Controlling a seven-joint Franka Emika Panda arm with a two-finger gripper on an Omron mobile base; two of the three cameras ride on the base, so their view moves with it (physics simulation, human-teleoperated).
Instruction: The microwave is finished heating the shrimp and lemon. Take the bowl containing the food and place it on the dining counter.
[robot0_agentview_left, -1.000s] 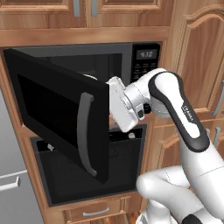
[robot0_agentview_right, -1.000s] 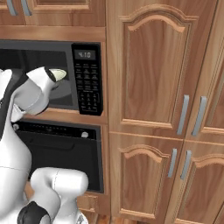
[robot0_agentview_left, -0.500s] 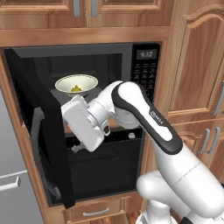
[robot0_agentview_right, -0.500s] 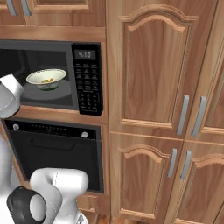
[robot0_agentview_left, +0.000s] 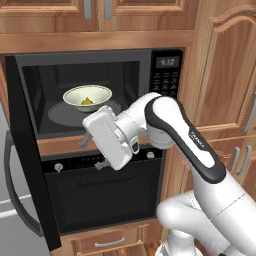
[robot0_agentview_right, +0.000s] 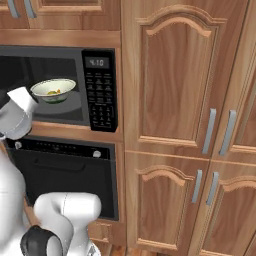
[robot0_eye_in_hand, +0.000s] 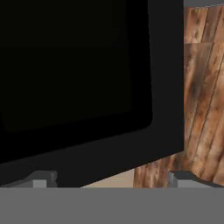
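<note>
Bowl (robot0_agentview_left: 87, 97) sits in open microwave (robot0_agentview_left: 165, 75); jaws wide, empty, at its 5 o'clock; next reach in for rim

Black microwave (robot0_agentview_left: 100, 95) — cream bowl (robot0_agentview_left: 87, 96), yellow-green lemon (robot0_agentview_left: 87, 101) — brown wood-grain cabinets (robot0_agentview_right: 170, 100).

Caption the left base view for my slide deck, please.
Black microwave door swung open, small cream bowl of food inside; open gripper below it.
</note>
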